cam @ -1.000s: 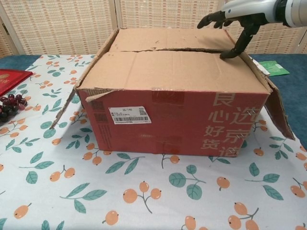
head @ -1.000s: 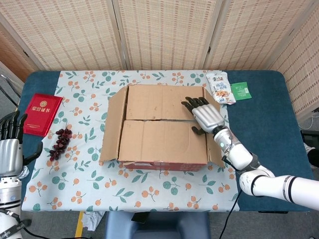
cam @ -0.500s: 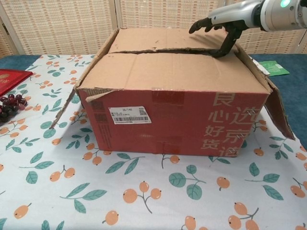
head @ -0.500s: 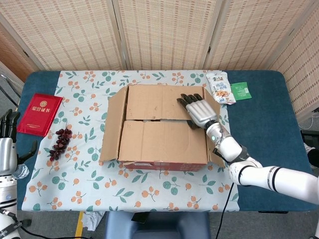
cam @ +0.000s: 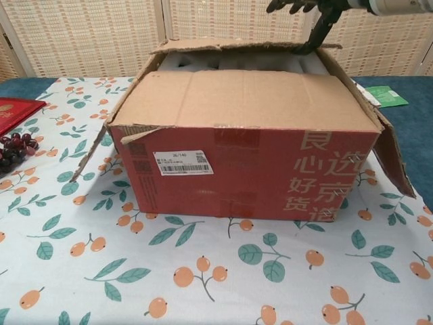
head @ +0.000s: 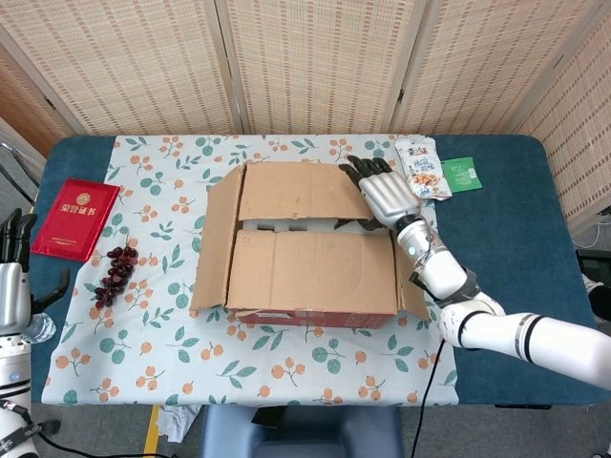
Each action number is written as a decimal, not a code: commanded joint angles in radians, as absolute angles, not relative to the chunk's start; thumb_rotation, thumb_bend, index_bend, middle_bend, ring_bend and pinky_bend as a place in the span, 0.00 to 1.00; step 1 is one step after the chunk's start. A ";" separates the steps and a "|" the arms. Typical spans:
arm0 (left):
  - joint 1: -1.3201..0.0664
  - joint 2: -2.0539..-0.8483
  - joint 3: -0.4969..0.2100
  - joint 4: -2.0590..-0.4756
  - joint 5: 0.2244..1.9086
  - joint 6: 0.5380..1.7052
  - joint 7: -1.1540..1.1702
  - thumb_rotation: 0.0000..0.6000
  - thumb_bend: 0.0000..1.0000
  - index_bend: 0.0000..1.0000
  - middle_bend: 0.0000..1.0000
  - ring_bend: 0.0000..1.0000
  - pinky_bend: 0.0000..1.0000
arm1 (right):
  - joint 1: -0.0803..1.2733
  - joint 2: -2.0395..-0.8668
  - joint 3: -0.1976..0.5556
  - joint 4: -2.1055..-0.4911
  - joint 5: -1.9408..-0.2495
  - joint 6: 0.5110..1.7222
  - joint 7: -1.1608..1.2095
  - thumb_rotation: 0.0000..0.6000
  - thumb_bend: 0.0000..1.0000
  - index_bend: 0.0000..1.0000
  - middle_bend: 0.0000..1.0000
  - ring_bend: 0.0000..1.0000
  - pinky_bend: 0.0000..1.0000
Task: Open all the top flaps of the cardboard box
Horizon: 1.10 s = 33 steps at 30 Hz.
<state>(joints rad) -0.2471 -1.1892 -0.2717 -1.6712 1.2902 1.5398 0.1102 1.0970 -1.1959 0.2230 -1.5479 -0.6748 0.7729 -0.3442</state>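
The cardboard box [head: 305, 277] [cam: 243, 162] stands mid-table on the floral cloth. Its left side flap [head: 218, 239] and right side flap [head: 412, 291] [cam: 392, 156] hang outward. The near flap [head: 310, 272] [cam: 243, 98] lies flat and closed. The far flap [head: 291, 191] [cam: 230, 46] is raised a little at its free edge, and white packing [head: 286, 227] [cam: 203, 62] shows in the gap. My right hand [head: 382, 196] [cam: 304, 7] props up that flap's right end, fingers on top and thumb beneath. My left hand [head: 14, 277] hangs off the table's left edge, fingers apart, holding nothing.
A red booklet [head: 81, 218] [cam: 17, 112] and a bunch of dark grapes [head: 115, 274] [cam: 13, 149] lie left of the box. A snack bag [head: 421, 169] and a green packet [head: 461, 175] [cam: 385, 95] lie at the back right. Woven screens stand behind the table.
My right hand slid its thumb under the far flap's edge and lifted it, opening a gap over the white packing. My left hand barely moved at the left edge.
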 commanded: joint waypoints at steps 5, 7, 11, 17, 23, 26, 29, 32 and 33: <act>-0.249 -1.181 -0.280 -1.672 1.279 1.531 0.104 1.00 0.41 0.00 0.00 0.00 0.00 | 1.080 -1.143 0.263 -1.584 -0.679 0.800 -0.308 1.00 0.43 0.00 0.00 0.00 0.00; -0.249 -1.181 -0.280 -1.668 1.275 1.528 0.107 1.00 0.41 0.00 0.00 0.00 0.00 | 1.080 -1.133 0.277 -1.583 -0.677 0.804 -0.298 1.00 0.43 0.00 0.00 0.00 0.00; -0.245 -1.178 -0.277 -1.673 1.257 1.513 0.096 1.00 0.41 0.00 0.00 0.00 0.00 | 1.096 -1.128 0.291 -1.552 -0.671 0.802 -0.306 1.00 0.43 0.00 0.00 0.00 0.00; -0.244 -1.170 -0.284 -1.663 1.235 1.498 0.077 1.00 0.41 0.00 0.00 0.00 0.00 | 1.154 -1.172 0.302 -1.426 -0.617 0.751 -0.333 1.00 0.43 0.00 0.00 0.00 0.00; -0.241 -1.171 -0.289 -1.638 1.227 1.496 0.061 1.00 0.41 0.00 0.00 0.00 0.00 | 1.209 -1.228 0.302 -1.296 -0.567 0.720 -0.369 1.00 0.43 0.00 0.00 0.00 0.00; -0.241 -1.170 -0.294 -1.623 1.224 1.497 0.051 1.00 0.41 0.00 0.00 0.00 0.00 | 1.230 -1.258 0.307 -1.232 -0.551 0.704 -0.373 1.00 0.43 0.00 0.00 0.00 0.00; -0.241 -1.168 -0.297 -1.611 1.220 1.494 0.043 1.00 0.41 0.00 0.00 0.00 0.00 | 1.248 -1.285 0.310 -1.173 -0.542 0.692 -0.377 1.00 0.43 0.00 0.00 0.00 0.00; -0.242 -1.166 -0.300 -1.595 1.209 1.481 0.031 1.00 0.41 0.00 0.00 0.00 0.00 | 1.262 -1.322 0.313 -1.099 -0.546 0.689 -0.376 1.00 0.43 0.00 0.00 0.00 0.00; -0.243 -1.167 -0.301 -1.587 1.205 1.476 0.025 1.00 0.41 0.00 0.00 0.00 0.00 | 1.266 -1.339 0.312 -1.066 -0.547 0.685 -0.375 1.00 0.43 0.00 0.00 0.00 0.00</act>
